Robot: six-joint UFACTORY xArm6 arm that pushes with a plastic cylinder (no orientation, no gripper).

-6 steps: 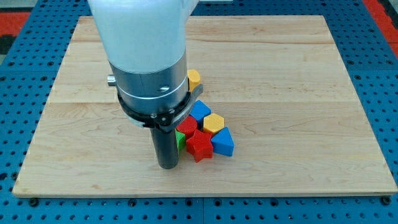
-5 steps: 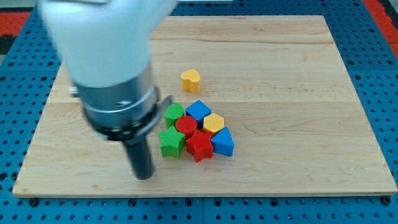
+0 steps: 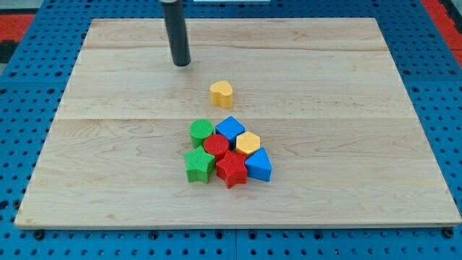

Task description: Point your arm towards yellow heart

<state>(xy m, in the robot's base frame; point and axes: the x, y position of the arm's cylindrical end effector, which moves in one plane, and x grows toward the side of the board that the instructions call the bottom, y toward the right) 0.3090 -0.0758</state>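
My tip [image 3: 181,63] upper-left of yellow heart [image 3: 221,93].

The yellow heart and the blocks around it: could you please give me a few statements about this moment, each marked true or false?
1. My tip touches the yellow heart. False: bare board lies between them; the tip is up and to the view's left of the heart.
2. The yellow heart stands apart from the cluster below it. True.
3. The red star is at the cluster's bottom edge. True.
4. The green star is on the cluster's right side. False: it is at the lower left; the blue block is at the right.
5. The yellow hexagon sits inside the cluster. True.
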